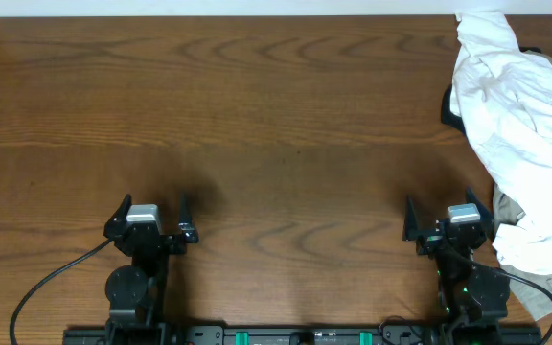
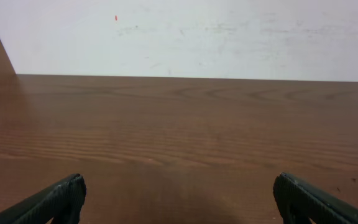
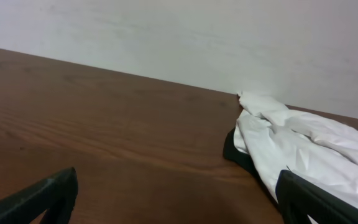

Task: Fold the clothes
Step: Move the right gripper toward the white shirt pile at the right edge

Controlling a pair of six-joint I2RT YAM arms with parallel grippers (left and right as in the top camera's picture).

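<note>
Brown wood-grain worktop (image 1: 276, 115) is occupied at its right edge by a crumpled, thin white cotton T-shirt (image 1: 525, 125). Light and limp, it is judged best pinched at a hem. Jaws of the left gripper (image 1: 153, 207) and the right gripper (image 1: 440, 205) are spread wide, empty.

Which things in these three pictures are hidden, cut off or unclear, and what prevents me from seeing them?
1. Overhead: the T-shirt is cut off by the right edge, and its crumpled folds hide any print.
2. Overhead and right wrist: the dark thing is mostly covered by the shirt and cannot be identified.
3. Overhead: the beige patch is partly under the shirt and unclear.
4. Left wrist: the shirt is outside the frame.
</note>
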